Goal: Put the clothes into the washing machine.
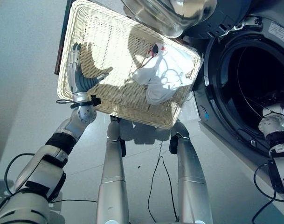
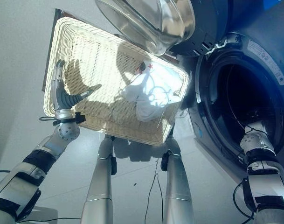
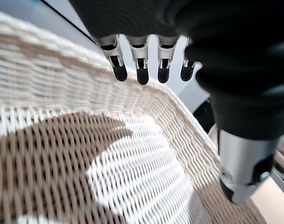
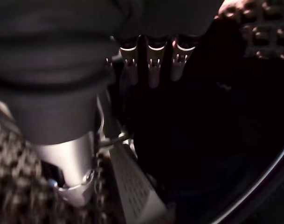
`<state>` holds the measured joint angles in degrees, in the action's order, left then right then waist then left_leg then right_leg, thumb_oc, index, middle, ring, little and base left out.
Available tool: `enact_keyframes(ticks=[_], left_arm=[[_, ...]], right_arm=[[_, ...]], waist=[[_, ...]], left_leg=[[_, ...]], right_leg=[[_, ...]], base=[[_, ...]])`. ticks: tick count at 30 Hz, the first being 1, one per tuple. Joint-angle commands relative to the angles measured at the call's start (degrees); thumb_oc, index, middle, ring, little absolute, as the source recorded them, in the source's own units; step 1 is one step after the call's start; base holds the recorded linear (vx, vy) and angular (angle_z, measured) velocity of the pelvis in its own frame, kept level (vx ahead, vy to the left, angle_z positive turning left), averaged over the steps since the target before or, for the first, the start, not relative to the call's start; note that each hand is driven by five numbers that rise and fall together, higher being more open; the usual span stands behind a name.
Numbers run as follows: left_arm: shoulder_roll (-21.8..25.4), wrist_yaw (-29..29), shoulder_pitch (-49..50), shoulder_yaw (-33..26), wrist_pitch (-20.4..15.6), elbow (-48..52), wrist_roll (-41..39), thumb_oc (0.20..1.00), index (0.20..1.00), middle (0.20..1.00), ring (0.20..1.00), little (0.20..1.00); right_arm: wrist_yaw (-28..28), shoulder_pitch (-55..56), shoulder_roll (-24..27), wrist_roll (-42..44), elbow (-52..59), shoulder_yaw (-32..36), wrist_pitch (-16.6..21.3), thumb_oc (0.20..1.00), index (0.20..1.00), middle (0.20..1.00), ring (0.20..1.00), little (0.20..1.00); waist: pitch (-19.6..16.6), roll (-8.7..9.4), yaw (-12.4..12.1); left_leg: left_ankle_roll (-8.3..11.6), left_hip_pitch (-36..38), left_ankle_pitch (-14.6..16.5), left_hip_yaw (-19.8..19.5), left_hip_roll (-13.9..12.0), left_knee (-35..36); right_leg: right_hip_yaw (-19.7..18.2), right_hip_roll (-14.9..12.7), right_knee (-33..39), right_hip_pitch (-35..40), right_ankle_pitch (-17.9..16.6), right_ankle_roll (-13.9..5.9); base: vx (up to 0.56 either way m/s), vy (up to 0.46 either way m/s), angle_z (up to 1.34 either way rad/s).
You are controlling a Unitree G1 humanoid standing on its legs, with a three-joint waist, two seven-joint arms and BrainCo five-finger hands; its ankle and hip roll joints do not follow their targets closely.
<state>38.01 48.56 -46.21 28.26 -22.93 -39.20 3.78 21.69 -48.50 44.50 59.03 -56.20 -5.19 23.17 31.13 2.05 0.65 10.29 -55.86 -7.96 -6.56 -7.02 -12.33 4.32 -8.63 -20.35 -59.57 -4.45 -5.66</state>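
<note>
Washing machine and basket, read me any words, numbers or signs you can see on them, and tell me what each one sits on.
Washing machine: a pale label at its upper right carries print too small to read.
White garment in the wicker basket: a small red mark, shape unclear.
Nothing else legible.

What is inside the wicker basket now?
A crumpled white garment lies in the wicker basket, at its end nearest the washing machine. Anything under it is hidden.

Laundry room; washing machine (image 1: 253,93); wicker basket (image 1: 109,42)
</note>
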Motion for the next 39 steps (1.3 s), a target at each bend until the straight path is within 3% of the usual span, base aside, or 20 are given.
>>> enact_keyframes(ticks=[1, 7, 14, 15, 23, 30, 39], left_arm=[[-1.95, -1.52, -1.55, -2.1, -1.88, 0.78, -4.58, 1.0, 1.0, 1.0, 1.0, 1.0], [-4.41, -1.94, -0.84, -4.27, -3.11, 1.08, -8.61, 1.0, 1.0, 1.0, 1.0, 1.0], [-6.57, -1.95, -0.67, -6.23, -4.38, 1.31, -11.03, 1.0, 1.0, 1.0, 1.0, 1.0], [-7.46, -2.29, -0.63, -6.81, -4.87, 1.26, -12.01, 1.0, 1.0, 1.0, 1.0, 1.0], [-9.62, -2.99, 0.7, -9.29, -6.83, 1.39, -14.49, 1.0, 1.0, 1.0, 1.0, 1.0], [-11.56, -2.5, 2.2, -10.71, -7.27, 2.25, -13.68, 1.0, 1.0, 1.0, 1.0, 1.0], [-13.89, -1.58, 3.76, -12.1, -7.14, 4.0, -11.93, 1.0, 1.0, 1.0, 1.0, 1.0]], right_arm=[[3.98, -0.1, 3.88, -10.08, 4.72, -2.29, 0.05, 1.0, 1.0, 1.0, 1.0, 1.0], [8.17, 1.91, -0.57, -25.48, 13.27, -6.89, -4.12, 1.0, 1.0, 1.0, 1.0, 1.0], [10.82, 4.06, -4.1, -35.01, 17.29, -9.0, -6.03, 1.0, 1.0, 1.0, 1.0, 1.0], [11.67, 4.5, -5.01, -39.97, 18.14, -10.01, -6.53, 1.0, 1.0, 1.0, 1.0, 1.0], [10.14, 8.35, -8.17, -47.58, 23.89, -12.71, -8.25, 1.0, 1.0, 1.0, 1.0, 1.0], [9.3, 12.17, -10.94, -54.78, 29.8, -14.13, -7.77, 1.0, 1.0, 1.0, 1.0, 1.0], [10.46, 13.52, -11.36, -73.32, 39.55, -17.77, -6.29, 1.0, 1.0, 1.0, 1.0, 1.0]], waist=[[-1.34, 2.06, -0.18], [-1.34, 1.16, 0.28], [-1.34, 0.65, 0.73], [-1.34, 0.51, 0.79], [-1.34, 0.3, 1.39], [-1.34, 0.01, 1.92], [-1.34, -0.43, 2.23]], left_leg=[[-4.76, -1.5, 2.18, 1.81, 7.08, -3.41], [-4.77, -2.08, 1.73, 2.85, 7.09, -3.07], [-4.77, -2.58, 1.5, 3.71, 7.01, -3.06], [-4.76, -2.74, 1.3, 3.78, 6.93, -2.88], [-4.62, -2.95, 0.69, 4.48, 6.71, -2.42], [-4.77, -3.03, 0.44, 5.05, 6.73, -2.5], [-4.94, -3.2, 0.14, 5.33, 6.65, -2.88]], right_leg=[[4.51, 2.7, 5.68, 1.28, -7.27, -3.45], [3.9, 2.82, 4.85, 0.0, -6.68, -3.22], [3.31, 3.1, 4.17, -0.94, -6.27, -3.03], [3.18, 3.14, 4.08, -1.19, -6.21, -3.0], [2.54, 3.58, 3.71, -1.76, -5.69, -2.66], [1.85, 3.79, 3.24, -2.16, -5.22, -2.26], [1.36, 3.76, 2.6, -2.25, -4.57, -2.2]], base=[[0.0, 0.0, 0.0], [-0.01, 0.042, 0.02], [-0.01, 0.022, 0.02], [0.0, 0.0, 0.0], [0.0, 0.01, 0.0], [0.0, 0.029, -0.02], [0.0, 0.012, 0.0]])
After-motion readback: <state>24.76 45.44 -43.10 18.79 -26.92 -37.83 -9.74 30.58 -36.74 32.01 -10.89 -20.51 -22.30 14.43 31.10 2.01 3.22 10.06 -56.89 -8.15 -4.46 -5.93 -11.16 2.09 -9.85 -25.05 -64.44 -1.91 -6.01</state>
